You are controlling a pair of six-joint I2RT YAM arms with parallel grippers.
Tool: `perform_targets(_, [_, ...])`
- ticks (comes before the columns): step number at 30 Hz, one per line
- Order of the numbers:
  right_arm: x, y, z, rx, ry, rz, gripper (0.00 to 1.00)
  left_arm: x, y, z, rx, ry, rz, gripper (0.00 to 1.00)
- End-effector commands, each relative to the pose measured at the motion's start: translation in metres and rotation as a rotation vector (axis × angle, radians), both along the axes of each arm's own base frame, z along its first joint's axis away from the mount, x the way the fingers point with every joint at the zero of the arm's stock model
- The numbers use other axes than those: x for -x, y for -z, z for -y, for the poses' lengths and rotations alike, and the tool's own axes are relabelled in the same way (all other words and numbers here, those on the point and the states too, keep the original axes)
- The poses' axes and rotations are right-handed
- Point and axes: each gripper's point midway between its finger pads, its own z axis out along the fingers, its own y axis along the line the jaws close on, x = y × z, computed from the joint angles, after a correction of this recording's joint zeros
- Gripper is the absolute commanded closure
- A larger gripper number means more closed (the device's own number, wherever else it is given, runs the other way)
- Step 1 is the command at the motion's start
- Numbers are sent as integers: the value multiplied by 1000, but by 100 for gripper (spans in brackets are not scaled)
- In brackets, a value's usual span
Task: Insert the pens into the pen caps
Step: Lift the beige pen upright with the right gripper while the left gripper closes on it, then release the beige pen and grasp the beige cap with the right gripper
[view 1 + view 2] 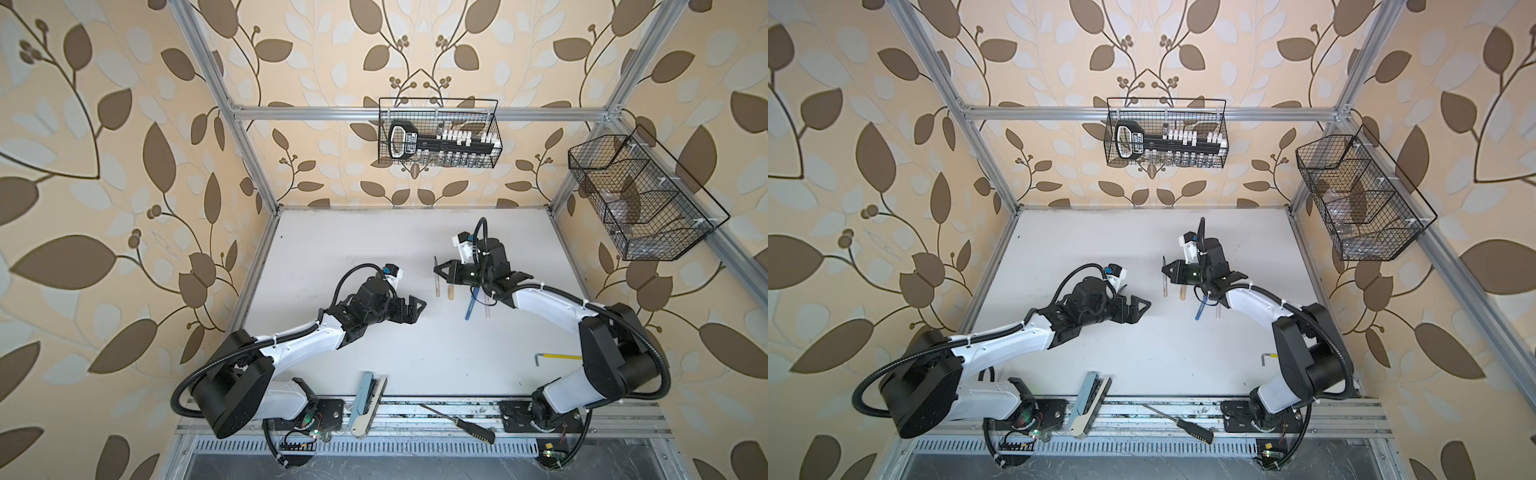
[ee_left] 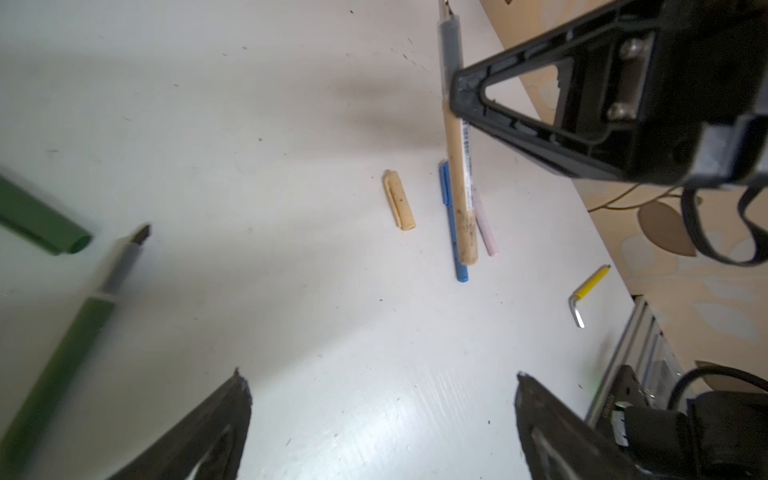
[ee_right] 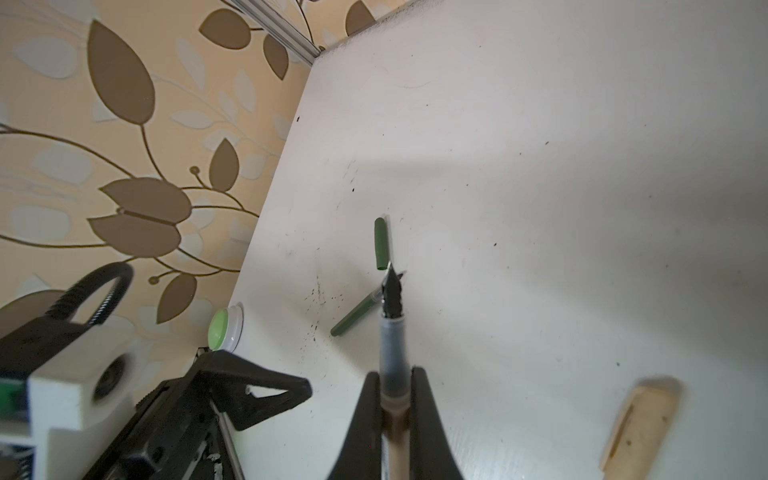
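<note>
On the bench [image 1: 374, 249], right of middle: we saw the right fingers [image 3: 430, 419] clamped tight on the tan pen [image 3: 390, 349], just behind its grey grip section.
Why held so: we judged that this grip left the dark nib end free to enter a cap. The pen seemed lifted clear of the bench.
Tan cap [image 2: 399, 205]: it lay flat just beside the held pen, not yet fitted.
Left fingers [image 2: 224, 424]: they stood wide with nothing between them, aimed toward the tan pen. We took it they were placed to take the held pen by its rear end.
Green pen [image 3: 357, 311] and green cap [image 3: 380, 245]: both lay near each other but apart, the pen uncapped.
Blue pen [image 2: 453, 232] and pink pen [image 2: 484, 224]: they lay side by side beneath the right wrist. The blue one appeared capped; we could not tell for the pink.
Wrist views only: these alone showed the green pair, which the left arm hid in both top views.
Top views only: the black-handled screwdriver [image 1: 457, 422] on the front rail appeared nowhere else.
</note>
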Motion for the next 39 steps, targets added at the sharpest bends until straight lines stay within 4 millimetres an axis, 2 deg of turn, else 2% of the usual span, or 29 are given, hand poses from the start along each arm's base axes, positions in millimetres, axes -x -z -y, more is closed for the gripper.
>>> perform_targets(1, [5, -32, -3, -86, 33, 79, 92, -11, -52, 24, 231, 101, 90, 1])
perform_targets(4, [15, -33, -2, -95, 37, 86, 92, -8, -60, 38, 279, 180, 87, 3])
perform_targets(5, [18, -33, -3, -101, 37, 88, 92, -8, -52, 45, 283, 213, 58, 5])
perform_targets(10, [26, -34, -9, -110, 23, 92, 92, -9, -49, 61, 334, 276, 20, 19])
perform_targets(19, [28, -28, -11, -100, 18, 88, 92, -12, -53, 68, 361, 300, 5, 46])
perform_targets(27, [26, -32, -10, -121, 37, 102, 92, -11, -55, 72, 366, 319, -9, 79])
perform_targets(31, [25, -33, -11, -132, 41, 105, 92, -10, -53, 71, 351, 320, -12, 87])
perform_targets(36, [28, -39, -9, -128, 47, 114, 84, -10, -49, 66, 303, 301, -7, 96])
perform_targets(39, [31, -41, -1, -67, 59, 109, 64, -11, -44, 61, 252, 283, -16, 97])
